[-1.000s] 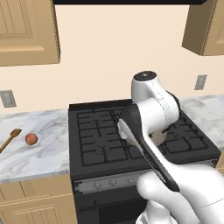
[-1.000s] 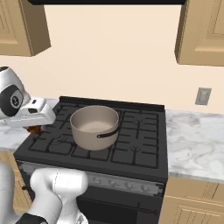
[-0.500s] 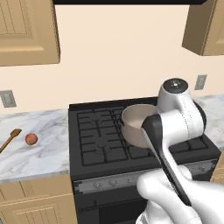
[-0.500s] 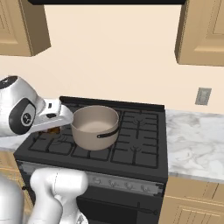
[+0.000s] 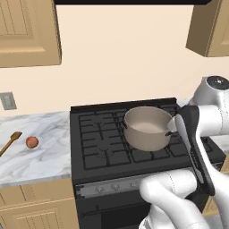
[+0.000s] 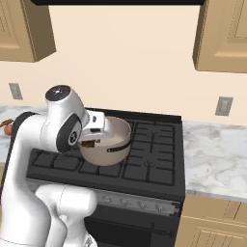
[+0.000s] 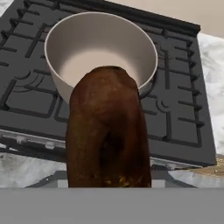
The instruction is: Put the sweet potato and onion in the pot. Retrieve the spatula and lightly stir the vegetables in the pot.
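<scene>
My gripper is shut on the dark brown sweet potato, which hides the fingertips in the hand view. It hangs just above the near rim of the beige-grey pot, whose pale inside holds nothing. The pot stands on the stove's middle burners, with my hand at its side. A sliver of the sweet potato shows under the hand. Far left on the marble counter lie the small reddish onion and the wooden spatula, side by side.
The black stove has raised grates around the pot. Marble counter runs to its left and another stretch to its right. Wooden wall cabinets hang above, and my own arm crosses the stove's right side.
The arm has swung from the left counter side across the stove to the pot, carrying the sweet potato. Pot, onion and spatula have stayed put.
</scene>
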### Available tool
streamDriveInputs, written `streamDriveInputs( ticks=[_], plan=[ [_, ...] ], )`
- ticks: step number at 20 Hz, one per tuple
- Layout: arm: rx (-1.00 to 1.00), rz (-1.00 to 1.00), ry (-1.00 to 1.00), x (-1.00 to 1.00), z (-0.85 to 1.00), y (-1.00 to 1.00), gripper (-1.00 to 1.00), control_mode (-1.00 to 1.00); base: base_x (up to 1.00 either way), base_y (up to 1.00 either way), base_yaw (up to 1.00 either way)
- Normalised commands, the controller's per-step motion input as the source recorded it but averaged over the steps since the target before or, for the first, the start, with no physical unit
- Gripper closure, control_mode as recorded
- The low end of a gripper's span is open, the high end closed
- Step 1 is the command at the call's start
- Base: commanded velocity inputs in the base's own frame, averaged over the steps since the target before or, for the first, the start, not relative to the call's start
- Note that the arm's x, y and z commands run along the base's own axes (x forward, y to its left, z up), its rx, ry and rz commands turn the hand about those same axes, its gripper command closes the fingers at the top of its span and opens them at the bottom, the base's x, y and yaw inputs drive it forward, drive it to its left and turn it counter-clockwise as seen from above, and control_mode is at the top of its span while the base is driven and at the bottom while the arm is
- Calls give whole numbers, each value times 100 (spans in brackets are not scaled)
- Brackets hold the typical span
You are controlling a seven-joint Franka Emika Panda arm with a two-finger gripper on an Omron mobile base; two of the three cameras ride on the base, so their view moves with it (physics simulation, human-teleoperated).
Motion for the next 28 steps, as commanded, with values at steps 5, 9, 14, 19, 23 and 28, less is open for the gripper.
streamDriveInputs(
  ticks=[5, 9, 14, 19, 23, 28],
  plan=[
    [7, 0, 34, 56, 0, -22, 100, -100, 0, 0, 0],
    [1, 0, 30, 53, 0, 1, 100, -100, 0, 0, 0],
    [0, 0, -3, 4, -12, 6, 100, -100, 0, 0, 0],
    [0, 0, -7, 22, -22, 6, 100, -100, 0, 0, 0],
    [0, 0, -2, 58, -12, 14, 100, -100, 0, 0, 0],
    [0, 3, 0, 73, -12, 14, 100, -100, 0, 0, 0]
  ],
)
